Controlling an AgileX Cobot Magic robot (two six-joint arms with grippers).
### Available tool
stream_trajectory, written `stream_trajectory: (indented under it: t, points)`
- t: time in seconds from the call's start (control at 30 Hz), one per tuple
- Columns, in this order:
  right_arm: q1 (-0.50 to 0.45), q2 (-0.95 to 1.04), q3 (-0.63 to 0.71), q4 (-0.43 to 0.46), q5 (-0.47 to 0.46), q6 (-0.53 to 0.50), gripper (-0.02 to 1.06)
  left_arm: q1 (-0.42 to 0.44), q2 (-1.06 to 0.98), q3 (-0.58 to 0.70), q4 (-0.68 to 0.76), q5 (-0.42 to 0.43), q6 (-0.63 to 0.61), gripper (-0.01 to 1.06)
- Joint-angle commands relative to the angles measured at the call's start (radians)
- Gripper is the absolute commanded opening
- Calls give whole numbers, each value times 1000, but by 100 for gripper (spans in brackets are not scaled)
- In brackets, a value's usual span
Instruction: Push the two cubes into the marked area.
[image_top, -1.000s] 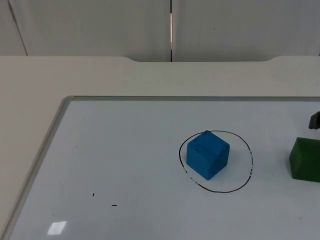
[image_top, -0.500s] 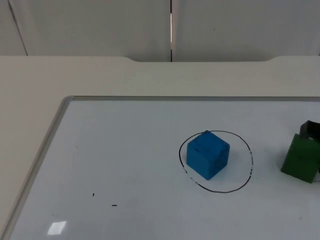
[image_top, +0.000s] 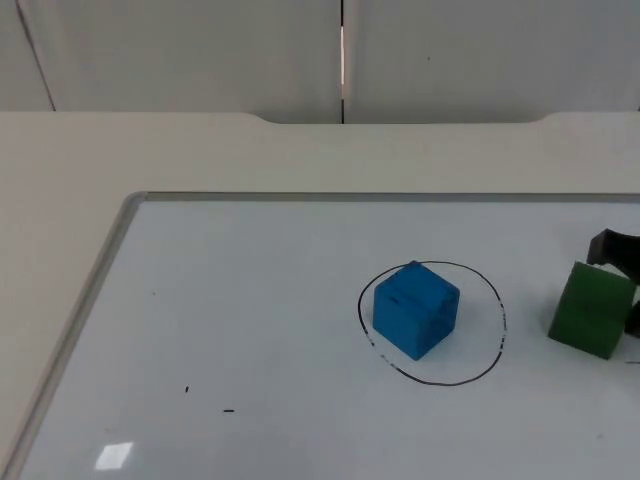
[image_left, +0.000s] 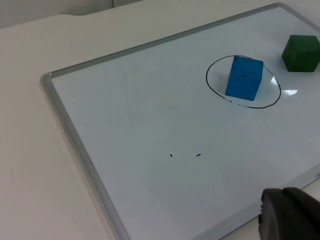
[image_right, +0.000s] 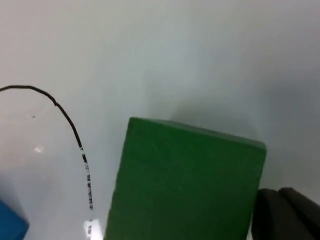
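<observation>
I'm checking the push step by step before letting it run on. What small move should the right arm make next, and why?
Probably keep pushing the green cube a little further toward the drawn circle. The blue cube already sits inside the ring, while the green one lies just outside it, with the right tool behind it on the side away from the circle.
</observation>
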Motion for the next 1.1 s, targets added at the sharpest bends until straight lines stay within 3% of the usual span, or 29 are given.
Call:
stream_trajectory:
  t: [0.0,0.37,0.7,1.07]
  points:
    - [6,26,-3,2,-39,11,0,2,-4,4,-2,-12,1,0]
    - [24,69,-10,19,-134,41,0,2,-4,4,-2,-12,1,0]
    - [40,147,-145,17,-50,41,0,2,-4,4,-2,-12,1,0]
    - [53,157,-168,17,-58,41,0,2,-4,4,-2,-12,1,0]
